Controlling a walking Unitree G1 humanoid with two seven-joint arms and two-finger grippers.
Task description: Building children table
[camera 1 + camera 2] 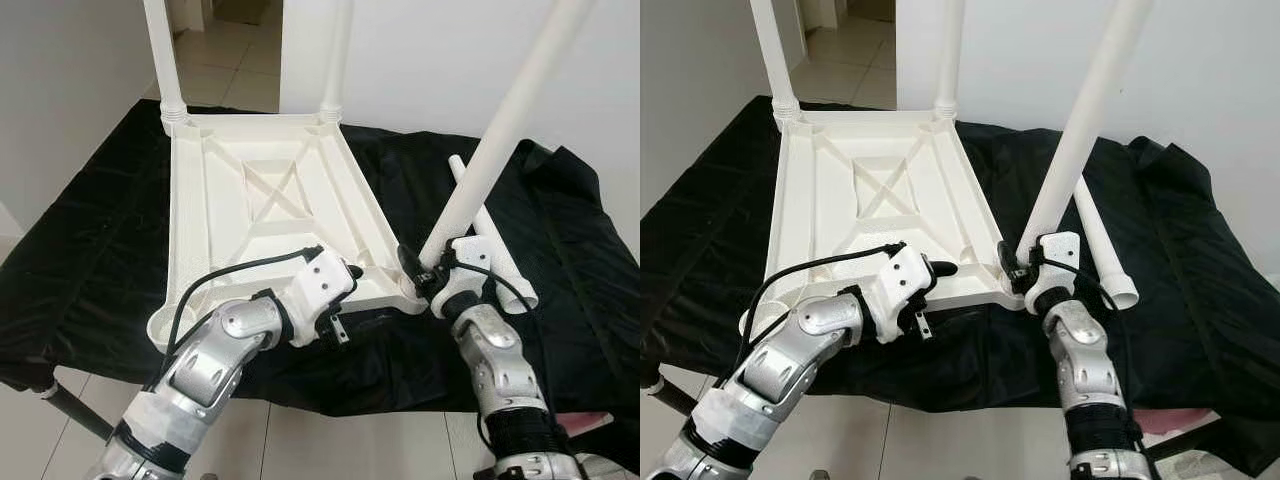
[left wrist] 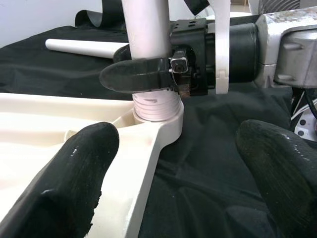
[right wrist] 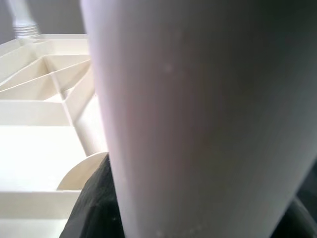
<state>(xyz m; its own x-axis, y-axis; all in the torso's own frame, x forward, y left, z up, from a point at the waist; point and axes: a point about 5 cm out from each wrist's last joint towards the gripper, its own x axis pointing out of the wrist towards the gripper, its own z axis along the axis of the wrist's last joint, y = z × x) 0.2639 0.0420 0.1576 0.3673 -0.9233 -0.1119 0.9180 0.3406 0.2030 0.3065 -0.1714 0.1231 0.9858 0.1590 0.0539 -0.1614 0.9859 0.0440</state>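
A white plastic tabletop [image 1: 260, 200] lies upside down on black cloth. Two white legs [image 1: 160, 50] [image 1: 337, 50] stand upright in its far corners. A third leg [image 1: 500, 130] leans to the right, its threaded end [image 2: 156, 106] in the near right corner socket. My right gripper [image 1: 422, 268] is shut on this leg just above the socket. My left gripper [image 2: 181, 168] hovers open over the tabletop's near edge, just left of that corner, with nothing between its fingers [image 2: 74, 168]. A fourth leg [image 1: 1100, 240] lies loose on the cloth to the right.
The black cloth [image 1: 90, 250] covers a low surface, and its front edge drops to a tiled floor [image 1: 340, 440]. White walls stand behind, with a doorway [image 1: 230, 60] at the far left. Something pink [image 1: 585, 425] lies at the bottom right.
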